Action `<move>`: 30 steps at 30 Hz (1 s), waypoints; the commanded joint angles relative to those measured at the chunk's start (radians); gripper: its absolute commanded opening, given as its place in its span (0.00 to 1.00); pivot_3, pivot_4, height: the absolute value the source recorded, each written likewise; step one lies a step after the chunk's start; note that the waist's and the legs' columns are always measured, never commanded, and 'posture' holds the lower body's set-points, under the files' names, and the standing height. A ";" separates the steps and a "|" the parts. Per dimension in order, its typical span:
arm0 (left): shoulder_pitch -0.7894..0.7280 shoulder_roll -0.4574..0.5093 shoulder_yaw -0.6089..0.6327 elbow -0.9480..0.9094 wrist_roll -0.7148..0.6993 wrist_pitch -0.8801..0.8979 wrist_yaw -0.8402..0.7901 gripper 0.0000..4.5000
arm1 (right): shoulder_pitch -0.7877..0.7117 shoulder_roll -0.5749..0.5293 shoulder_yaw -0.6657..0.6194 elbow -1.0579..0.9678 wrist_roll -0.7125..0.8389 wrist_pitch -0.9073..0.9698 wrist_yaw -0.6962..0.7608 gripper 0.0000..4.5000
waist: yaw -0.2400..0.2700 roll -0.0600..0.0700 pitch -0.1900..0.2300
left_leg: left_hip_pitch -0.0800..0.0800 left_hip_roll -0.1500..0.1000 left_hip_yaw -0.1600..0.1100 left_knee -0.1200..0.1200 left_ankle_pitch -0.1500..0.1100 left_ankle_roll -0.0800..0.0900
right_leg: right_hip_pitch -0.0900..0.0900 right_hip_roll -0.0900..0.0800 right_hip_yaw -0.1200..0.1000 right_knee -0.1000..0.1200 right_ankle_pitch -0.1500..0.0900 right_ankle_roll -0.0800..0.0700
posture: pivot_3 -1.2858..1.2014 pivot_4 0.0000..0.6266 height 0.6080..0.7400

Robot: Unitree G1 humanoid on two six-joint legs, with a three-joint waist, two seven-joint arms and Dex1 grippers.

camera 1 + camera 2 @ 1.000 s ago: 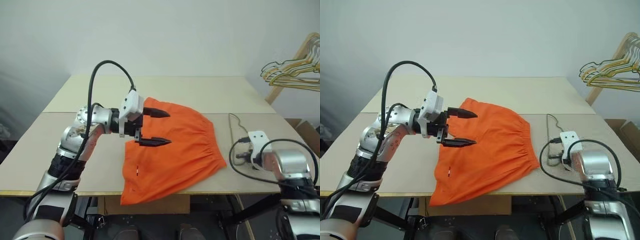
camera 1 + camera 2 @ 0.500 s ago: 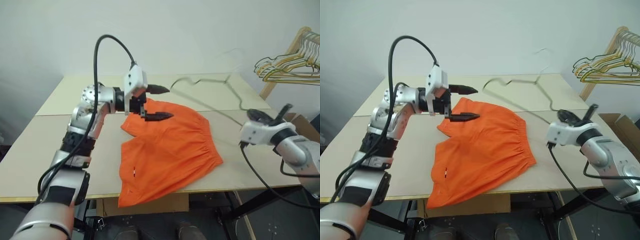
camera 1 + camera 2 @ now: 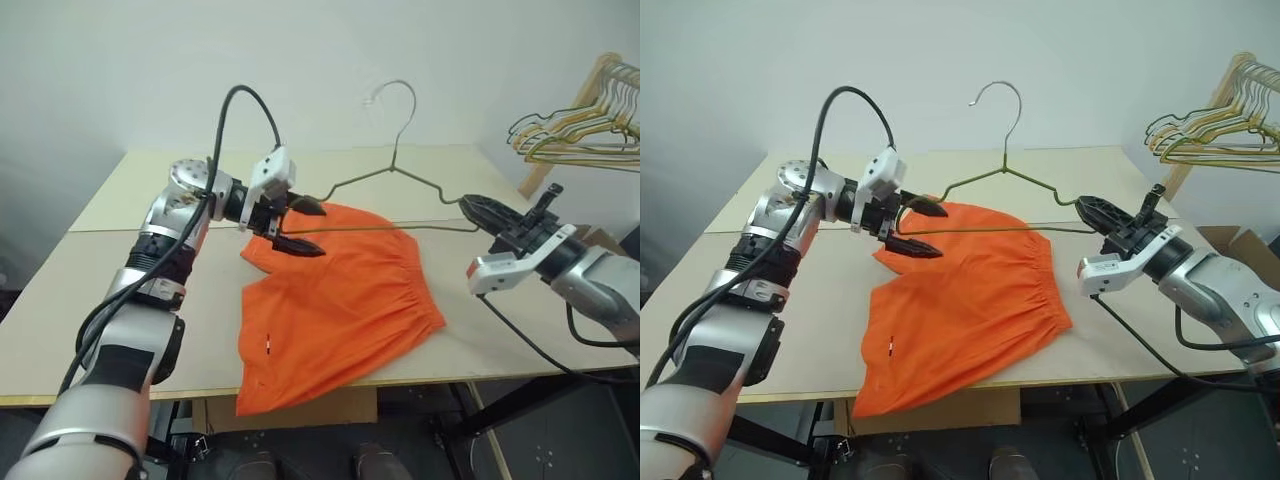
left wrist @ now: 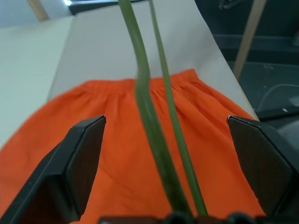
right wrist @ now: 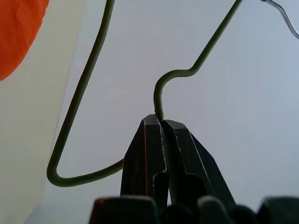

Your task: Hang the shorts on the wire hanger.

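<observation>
The orange shorts point(image 3: 340, 310) lie flat on the table point(image 3: 150, 300), one leg hanging over the front edge. The wire hanger point(image 3: 392, 178) stands upright in the air above their far edge, hook point(image 3: 395, 90) on top. My right gripper point(image 3: 475, 205) is shut on the hanger's right corner; in the right wrist view its fingers point(image 5: 154, 140) pinch the wire hanger point(image 5: 84, 93). My left gripper point(image 3: 300, 227) is open around the left corner. In the left wrist view the two wires point(image 4: 152, 116) run between its fingers point(image 4: 79, 158), with the shorts point(image 4: 107, 135) below.
A bunch of gold and green hangers point(image 3: 575, 135) hangs on a wooden rack point(image 3: 590, 90) at the far right, beyond the table. A cardboard box point(image 3: 600, 240) sits under it. Bare table lies left of and behind the shorts.
My right gripper rose from the table with the hanger and rolled it upright. My left gripper, still open, moved away from me over the shorts' far edge until the hanger's left corner sat between its fingers.
</observation>
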 commanded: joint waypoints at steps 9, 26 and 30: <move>-0.059 -0.039 0.028 0.085 0.064 -0.056 0.052 0.30 | -0.027 0.013 -0.077 -0.005 -0.025 -0.062 0.017 0.00 | -0.003 0.000 0.000 | 0.000 0.000 0.000 0.000 0.000 0.000 | 0.000 0.000 0.000 0.001 0.000 0.000 | 0.50 0.00 1.00; -0.051 -0.035 0.039 0.083 0.087 0.015 0.058 0.00 | 0.076 -0.034 -0.145 -0.052 0.109 -0.205 0.141 0.46 | -0.025 0.000 0.000 | 0.001 0.000 0.000 0.000 0.000 0.000 | 0.000 0.000 0.000 0.001 0.000 0.000 | 0.50 0.00 1.00; -0.048 -0.029 0.030 0.108 0.137 -0.054 0.110 0.00 | 0.152 -0.078 -0.180 -0.120 0.384 -0.090 0.360 0.76 | -0.026 0.000 0.000 | 0.002 0.000 -0.001 0.000 0.000 0.000 | 0.002 0.000 0.000 0.002 0.000 0.000 | 0.50 0.00 1.00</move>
